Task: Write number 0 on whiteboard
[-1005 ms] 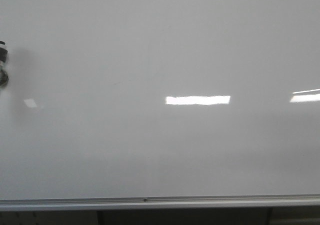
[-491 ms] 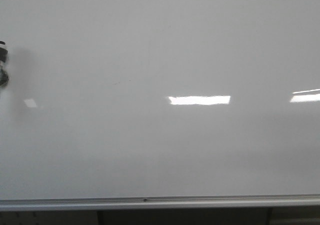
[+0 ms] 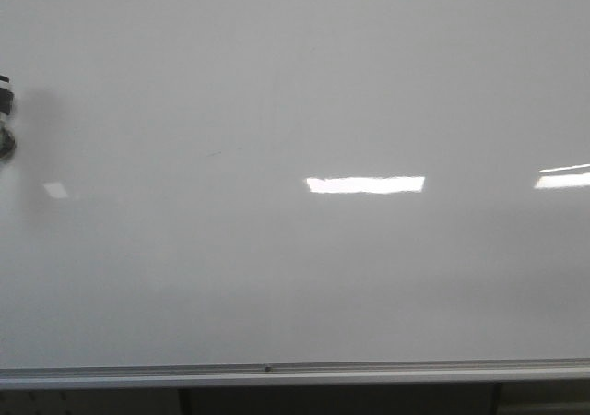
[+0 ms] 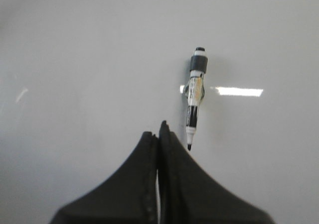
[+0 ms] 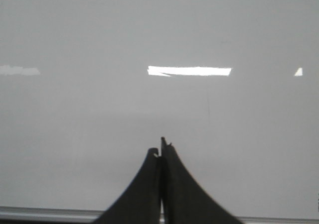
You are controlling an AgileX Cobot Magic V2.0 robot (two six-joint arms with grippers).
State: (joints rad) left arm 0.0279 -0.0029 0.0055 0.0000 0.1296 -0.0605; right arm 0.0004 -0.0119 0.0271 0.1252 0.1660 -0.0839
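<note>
The whiteboard is a glossy white-grey board that fills the front view, with its silver frame edge along the bottom. No number 0 shows on it in any view. A black-and-white marker lies on the board in the left wrist view, tip toward my left gripper, which is shut and empty just short of it. The marker's end shows at the far left edge of the front view. My right gripper is shut and empty over the bare board near the frame edge.
Bright rectangular light reflections lie on the board. A faint short mark shows left of the middle. Below the frame edge is dark space.
</note>
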